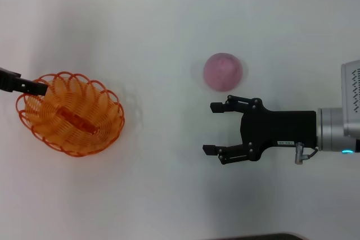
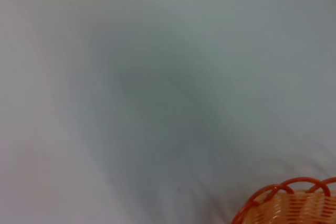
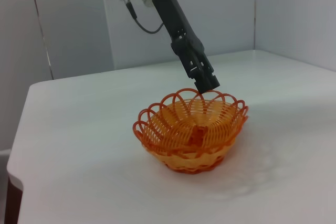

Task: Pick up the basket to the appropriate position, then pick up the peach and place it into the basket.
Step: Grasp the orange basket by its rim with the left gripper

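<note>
The orange wire basket (image 1: pixel 70 113) sits at the left of the white table. My left gripper (image 1: pixel 35 87) comes in from the left edge and is open at the basket's far-left rim. The right wrist view shows that left gripper (image 3: pixel 206 83) reaching down to the scalloped rim of the basket (image 3: pixel 191 129) from above. A piece of the basket's rim (image 2: pixel 294 203) shows in the left wrist view. The pink-mauve peach (image 1: pixel 223 71) lies right of centre. My right gripper (image 1: pixel 211 128) is open just in front of the peach, apart from it, its fingers pointing left.
The white table (image 1: pixel 169 195) stretches between the basket and the peach. A dark edge (image 1: pixel 253 236) shows at the near side. In the right wrist view, the table's edge (image 3: pixel 18 129) and grey wall panels (image 3: pixel 73 19) stand behind the basket.
</note>
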Robot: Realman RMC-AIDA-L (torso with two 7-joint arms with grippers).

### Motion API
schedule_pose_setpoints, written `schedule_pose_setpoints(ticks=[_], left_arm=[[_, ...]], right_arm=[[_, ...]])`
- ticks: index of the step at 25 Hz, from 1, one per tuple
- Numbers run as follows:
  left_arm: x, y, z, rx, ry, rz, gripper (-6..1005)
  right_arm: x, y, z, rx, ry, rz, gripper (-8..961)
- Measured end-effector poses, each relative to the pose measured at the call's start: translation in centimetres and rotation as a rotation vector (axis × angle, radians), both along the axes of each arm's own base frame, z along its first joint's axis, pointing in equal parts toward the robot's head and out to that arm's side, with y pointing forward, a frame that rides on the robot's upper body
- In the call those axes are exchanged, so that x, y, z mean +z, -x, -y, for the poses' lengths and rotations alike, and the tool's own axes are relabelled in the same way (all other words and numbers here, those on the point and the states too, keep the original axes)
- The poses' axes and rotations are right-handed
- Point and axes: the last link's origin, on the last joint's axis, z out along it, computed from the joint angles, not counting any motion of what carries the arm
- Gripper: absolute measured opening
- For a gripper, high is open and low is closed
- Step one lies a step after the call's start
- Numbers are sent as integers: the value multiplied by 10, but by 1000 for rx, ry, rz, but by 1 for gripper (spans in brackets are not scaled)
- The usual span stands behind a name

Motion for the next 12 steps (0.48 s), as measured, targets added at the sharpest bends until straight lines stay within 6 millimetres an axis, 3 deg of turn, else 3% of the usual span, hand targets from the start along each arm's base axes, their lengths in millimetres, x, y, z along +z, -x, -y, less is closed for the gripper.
schedule_pose_setpoints(ticks=[12], left_arm=[[-19,-12,-10,-29,64,-151,714]], right_arm=[[-1,1,-2,4,1,4,953]])
